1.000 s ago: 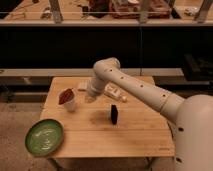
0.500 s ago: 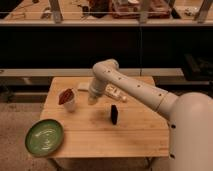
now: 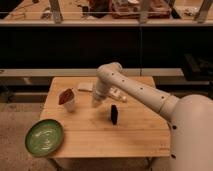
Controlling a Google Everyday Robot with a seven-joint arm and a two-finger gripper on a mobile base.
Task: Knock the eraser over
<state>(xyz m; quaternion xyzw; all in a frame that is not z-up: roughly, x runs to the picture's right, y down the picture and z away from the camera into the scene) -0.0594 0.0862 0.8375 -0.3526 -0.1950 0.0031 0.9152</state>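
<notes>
The gripper (image 3: 96, 103), jaws clenched, has dropped lower toward the surface (image 3: 90, 136), between the white cup (image 3: 69, 103) and the still-upright eraser (image 3: 114, 114).

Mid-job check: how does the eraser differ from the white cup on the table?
The eraser is black; the cup is white. The eraser is a thin flat slab on end; the cup is round and holds something reddish-brown. In the picture the eraser stands right of the shut hand, the cup left of it. Both stand upright on the table, about equally tall.
</notes>
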